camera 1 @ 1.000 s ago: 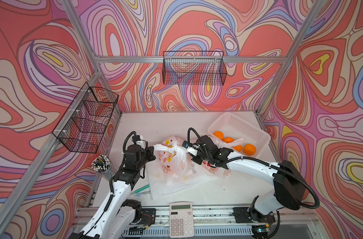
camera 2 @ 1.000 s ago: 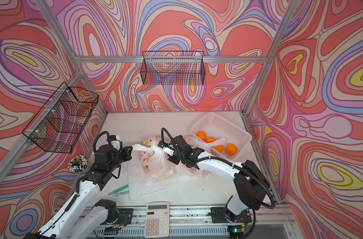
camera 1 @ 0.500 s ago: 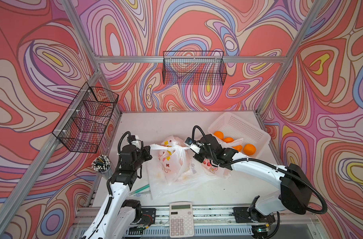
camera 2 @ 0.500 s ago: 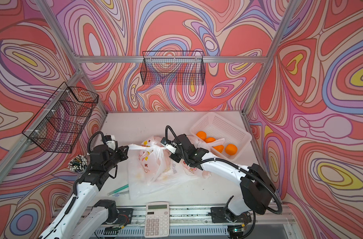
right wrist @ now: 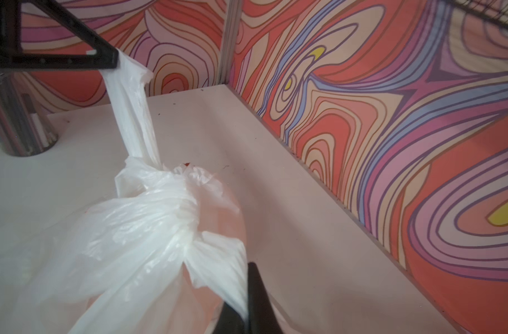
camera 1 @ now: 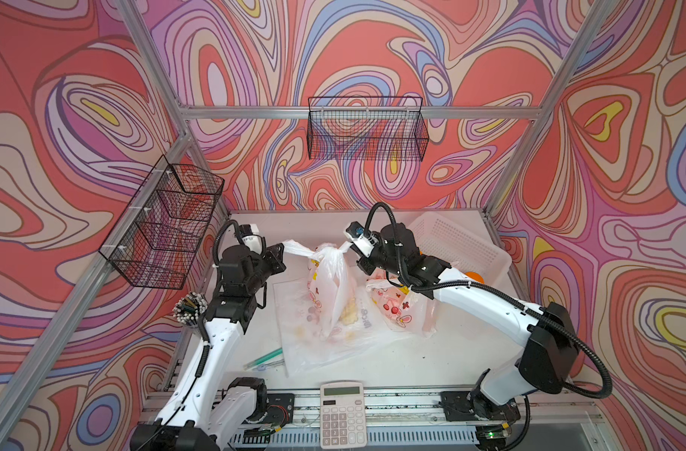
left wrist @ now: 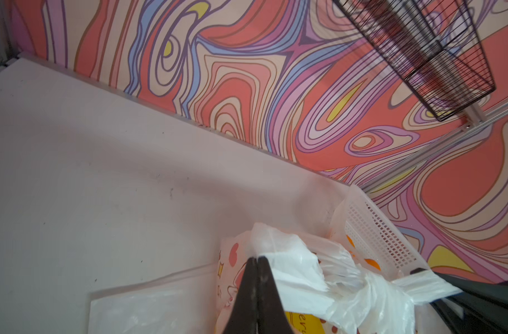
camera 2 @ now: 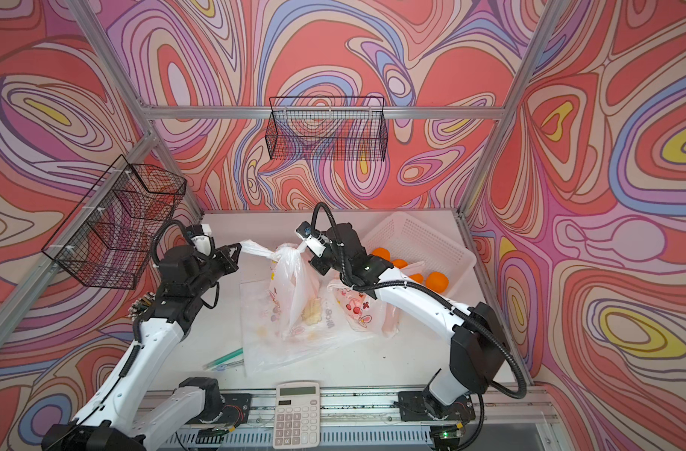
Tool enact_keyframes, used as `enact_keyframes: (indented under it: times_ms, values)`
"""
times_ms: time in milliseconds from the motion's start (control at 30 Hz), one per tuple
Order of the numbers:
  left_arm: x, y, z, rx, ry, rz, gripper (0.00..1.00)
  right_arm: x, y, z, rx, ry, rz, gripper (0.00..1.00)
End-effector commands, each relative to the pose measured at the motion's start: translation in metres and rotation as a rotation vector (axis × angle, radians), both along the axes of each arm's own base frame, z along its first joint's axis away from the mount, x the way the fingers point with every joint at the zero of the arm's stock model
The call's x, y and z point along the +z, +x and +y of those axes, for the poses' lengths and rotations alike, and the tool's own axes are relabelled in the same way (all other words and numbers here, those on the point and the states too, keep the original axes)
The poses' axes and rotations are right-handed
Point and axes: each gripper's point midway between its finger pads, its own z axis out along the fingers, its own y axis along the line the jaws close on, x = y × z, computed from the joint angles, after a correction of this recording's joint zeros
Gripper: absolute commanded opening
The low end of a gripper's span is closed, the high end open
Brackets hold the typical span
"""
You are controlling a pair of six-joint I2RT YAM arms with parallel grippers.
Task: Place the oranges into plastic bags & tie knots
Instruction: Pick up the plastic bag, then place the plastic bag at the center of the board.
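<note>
A translucent white plastic bag printed with cartoons hangs upright at mid-table, pulled up by its handles. Its knot is bunched between the grippers. My left gripper is shut on one handle end. My right gripper is shut on the other end. A second bag, knotted, lies under the right arm. A third bag lies flat beneath. Oranges sit in the white basket.
A calculator sits at the front edge, with a green pen left of the flat bag. A pen cup stands by the left arm. Black wire baskets hang on the left wall and the back wall.
Both grippers have risen and moved toward the back with the handle ends. The handles are drawn tauter, the knot is bunched tighter, and the bag hangs taller.
</note>
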Motion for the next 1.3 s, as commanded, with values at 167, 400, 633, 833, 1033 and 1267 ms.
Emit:
enact_keyframes:
  times_ms: [167,400,633,833,1033,1267]
  values:
    - [0.016,0.088,-0.003,-0.006,0.022,-0.069,0.00,-0.008,0.099,-0.049,-0.283,0.099,0.060,0.00]
    - [0.006,0.171,-0.007,-0.013,0.036,-0.061,0.00,-0.030,0.166,-0.071,-0.376,0.164,0.103,0.00]
    - [-0.037,0.212,-0.020,-0.061,-0.010,0.009,0.00,-0.070,0.198,-0.079,-0.395,0.173,0.177,0.00]
    - [-0.035,0.190,-0.012,-0.041,0.064,0.011,0.37,-0.053,0.183,-0.089,-0.376,0.198,0.186,0.32]
    - [-0.014,0.125,0.016,0.065,0.188,0.041,0.67,-0.007,0.134,-0.119,-0.418,0.176,0.159,0.73]
    - [-0.051,0.018,0.009,0.041,0.084,0.178,0.71,-0.026,0.034,-0.160,-0.468,0.141,0.330,0.92]
